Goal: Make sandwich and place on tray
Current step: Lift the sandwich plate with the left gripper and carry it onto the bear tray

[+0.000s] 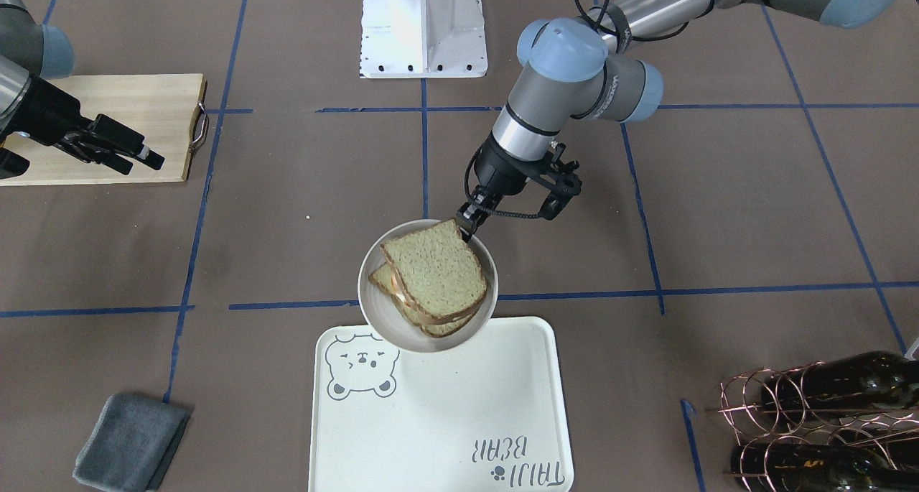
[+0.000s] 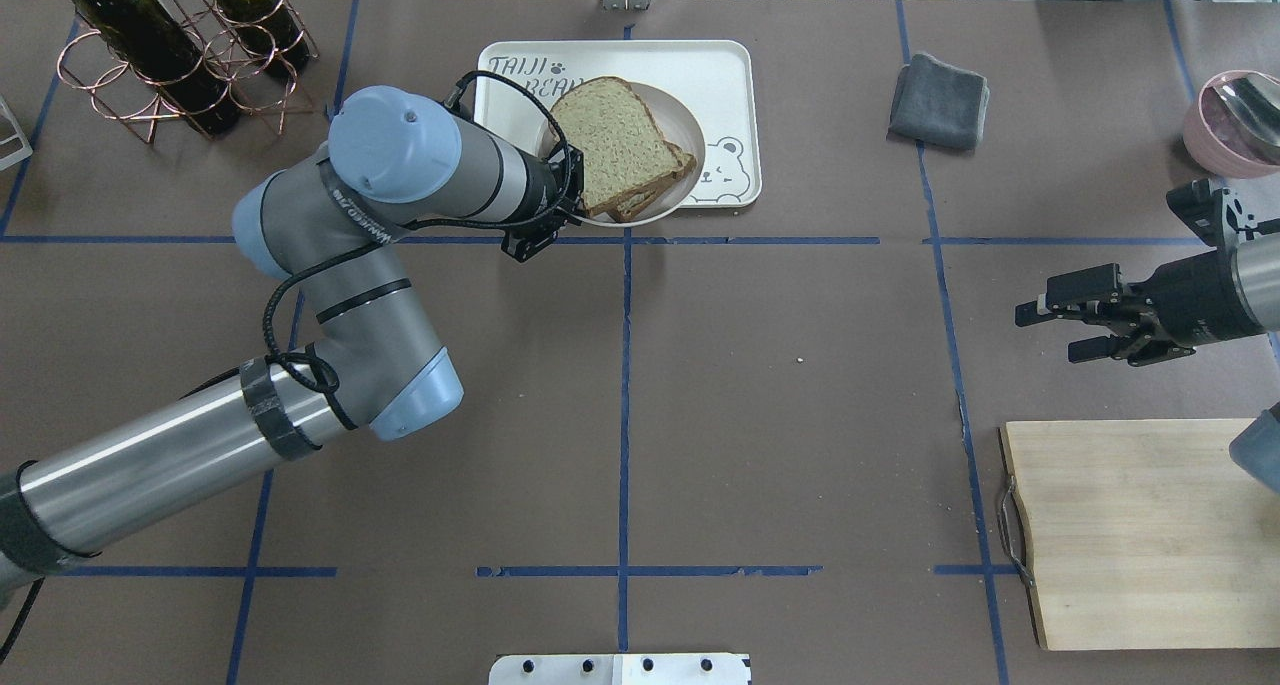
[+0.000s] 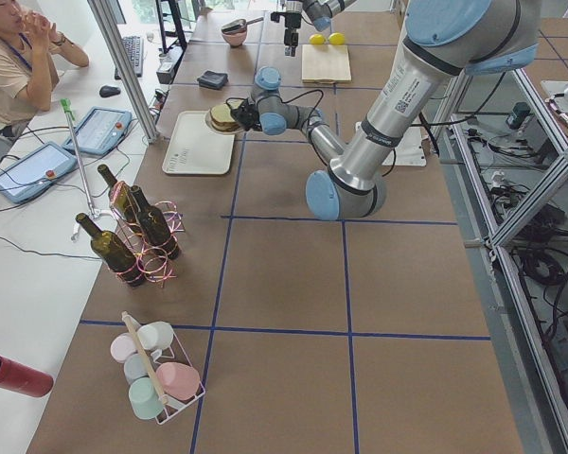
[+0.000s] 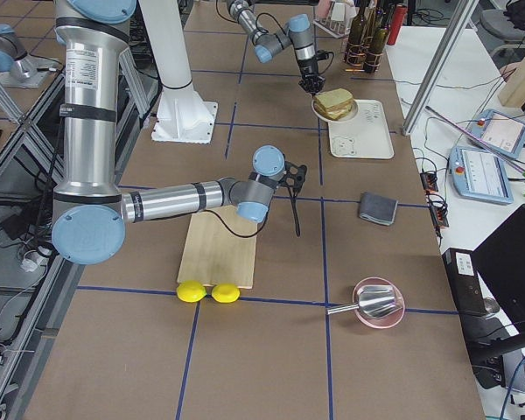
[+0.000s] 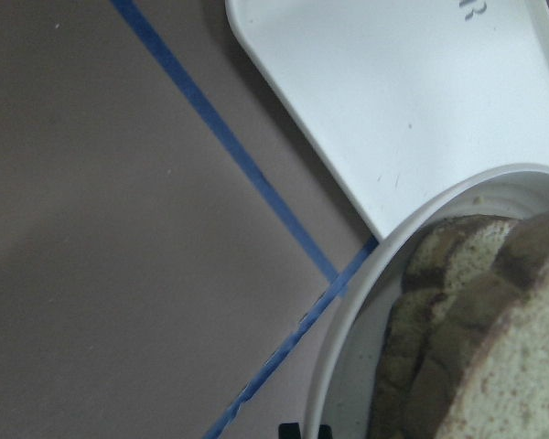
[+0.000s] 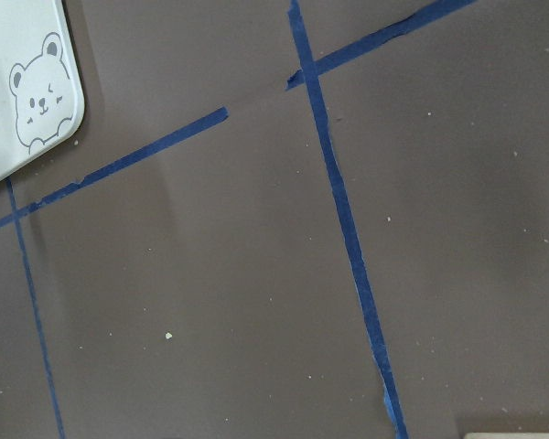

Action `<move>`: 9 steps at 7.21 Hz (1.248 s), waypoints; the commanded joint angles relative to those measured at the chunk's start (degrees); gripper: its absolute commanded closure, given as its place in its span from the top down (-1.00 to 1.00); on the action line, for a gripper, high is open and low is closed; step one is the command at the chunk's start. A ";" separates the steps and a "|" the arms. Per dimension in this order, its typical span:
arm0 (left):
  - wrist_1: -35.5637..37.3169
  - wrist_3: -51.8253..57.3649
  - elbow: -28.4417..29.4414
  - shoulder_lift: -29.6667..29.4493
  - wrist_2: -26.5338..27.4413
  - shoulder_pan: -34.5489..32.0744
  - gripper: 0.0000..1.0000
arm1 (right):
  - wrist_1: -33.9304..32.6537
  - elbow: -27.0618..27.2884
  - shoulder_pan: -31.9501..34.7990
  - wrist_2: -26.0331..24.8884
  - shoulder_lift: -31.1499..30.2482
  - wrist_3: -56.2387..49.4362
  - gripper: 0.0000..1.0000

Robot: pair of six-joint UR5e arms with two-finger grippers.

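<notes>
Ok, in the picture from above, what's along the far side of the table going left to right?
Wine bottles → cream tray → grey cloth → pink bowl.

In the front view the tray (image 1: 445, 406) is cut off below — the plate (image 1: 376, 314) hides some rim.

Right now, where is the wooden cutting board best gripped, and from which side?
Probably the metal handle on the short edge of the cutting board toward the middle of the table, from that side; it lies flat, so little else protrudes.
</notes>
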 commanded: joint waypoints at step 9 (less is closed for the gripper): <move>-13.94 1.65 28.90 -11.77 0.99 -3.23 -0.83 | 0.08 -0.76 -0.19 -1.13 0.89 0.54 1.00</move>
